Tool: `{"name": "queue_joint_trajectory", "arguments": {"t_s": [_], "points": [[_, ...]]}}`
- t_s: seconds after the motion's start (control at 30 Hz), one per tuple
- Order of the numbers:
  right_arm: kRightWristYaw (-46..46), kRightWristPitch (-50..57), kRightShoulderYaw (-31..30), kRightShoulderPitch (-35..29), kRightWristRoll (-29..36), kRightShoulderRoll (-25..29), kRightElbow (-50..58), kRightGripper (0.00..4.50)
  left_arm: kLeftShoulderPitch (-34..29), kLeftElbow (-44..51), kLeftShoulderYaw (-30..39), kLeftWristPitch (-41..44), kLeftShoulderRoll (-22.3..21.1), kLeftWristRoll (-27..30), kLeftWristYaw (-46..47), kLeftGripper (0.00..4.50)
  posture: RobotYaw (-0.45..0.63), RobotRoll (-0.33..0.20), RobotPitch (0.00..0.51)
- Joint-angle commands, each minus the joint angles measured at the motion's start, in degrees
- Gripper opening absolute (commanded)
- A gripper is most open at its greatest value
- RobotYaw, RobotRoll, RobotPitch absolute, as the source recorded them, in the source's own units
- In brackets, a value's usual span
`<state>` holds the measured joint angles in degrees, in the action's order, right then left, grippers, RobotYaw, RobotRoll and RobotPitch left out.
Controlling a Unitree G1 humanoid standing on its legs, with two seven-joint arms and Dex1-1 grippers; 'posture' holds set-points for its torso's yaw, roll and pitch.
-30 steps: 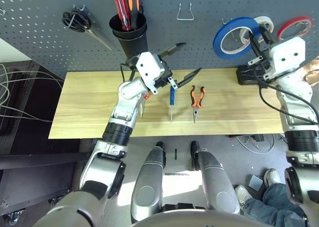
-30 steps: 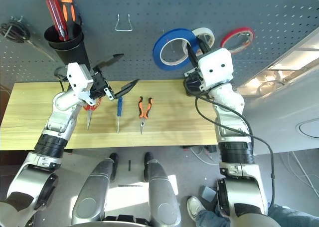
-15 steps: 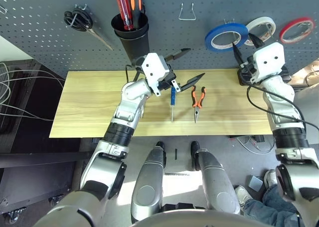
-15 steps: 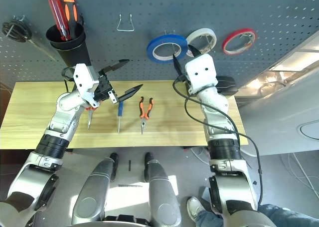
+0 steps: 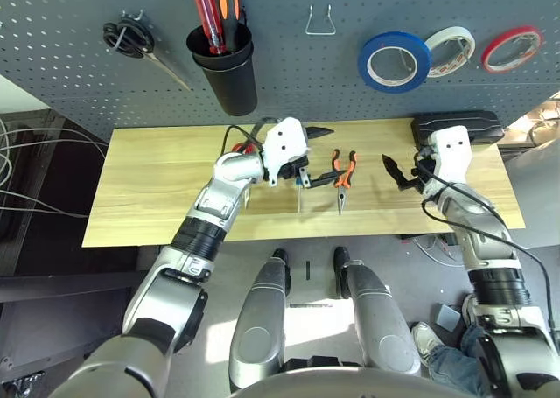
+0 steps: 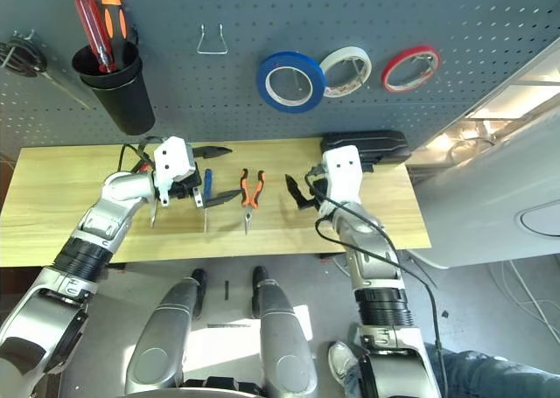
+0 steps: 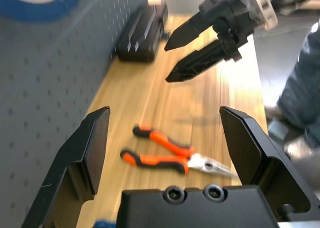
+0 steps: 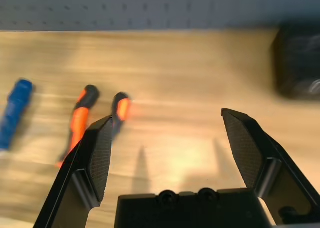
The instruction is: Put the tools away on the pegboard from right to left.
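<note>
The blue tape roll (image 5: 394, 61) hangs on the pegboard (image 5: 306, 83), free of any gripper. On the wooden table (image 5: 157, 205) lie the orange-and-black pliers (image 5: 344, 178) and, just left of them, the blue-handled screwdriver (image 5: 300, 181). The red-handled scissors (image 5: 243, 146) are mostly hidden behind my left forearm. My left gripper (image 5: 322, 156) stands open and empty, low over the screwdriver and the pliers' handles. My right gripper (image 5: 392, 172) is open and empty too, just right of the pliers and pointing toward them. The right wrist view has the pliers (image 8: 82, 123) ahead of its fingers.
A black cup (image 5: 226, 66) with red and orange screwdrivers, black-handled scissors (image 5: 131, 41), an empty wire hook (image 5: 320, 22), a white tape roll (image 5: 451, 50) and a red tape roll (image 5: 512, 48) hang on the board. A black case (image 5: 457, 125) lies at the table's back right.
My right gripper opened and let go of the blue tape roll, which now hangs on the board, then dropped to the table beside the pliers. My left gripper sank lower.
</note>
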<state>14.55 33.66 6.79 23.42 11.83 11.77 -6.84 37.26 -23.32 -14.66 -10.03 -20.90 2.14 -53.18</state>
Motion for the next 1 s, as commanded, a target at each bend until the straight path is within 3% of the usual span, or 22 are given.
{"name": "queue_joint_trajectory", "arguments": {"t_s": [0.03, 0.2, 0.33, 0.77, 1.0], "points": [[-5.68, 11.0, 2.9, 0.87, 3.39, -4.78, 0.25, 4.46, 0.0, -1.88, -2.1, -1.18, -1.21, -2.63, -2.06, 4.5, 0.09, 0.0, 0.393], [-12.66, 20.09, 6.23, 3.14, 5.23, -11.31, -1.58, 4.46, 0.86, -3.57, -4.38, -5.17, -3.59, -6.16, -4.25, 4.5, 0.12, 0.0, 0.404], [-16.14, 21.39, 8.33, 5.28, 5.37, -14.28, -4.92, 4.46, 1.12, -4.51, -5.44, -7.9, -4.59, -8.11, -4.89, 4.5, 0.14, 0.0, 0.409], [-21.33, 16.83, 9.5, 10.08, 5.33, -16.76, -17.2, 4.46, -2.5, 0.37, -6.29, -6.75, -5.43, -9.32, -5.58, 4.5, 0.18, 0.0, 0.435], [-22.37, 18.1, 7.96, 11.3, 5.09, -16.96, -19.34, 4.46, -3.54, 2.0, -7.09, -2.06, -6.52, -11.5, -5.51, 4.5, 0.18, 0.0, 0.441]]}}
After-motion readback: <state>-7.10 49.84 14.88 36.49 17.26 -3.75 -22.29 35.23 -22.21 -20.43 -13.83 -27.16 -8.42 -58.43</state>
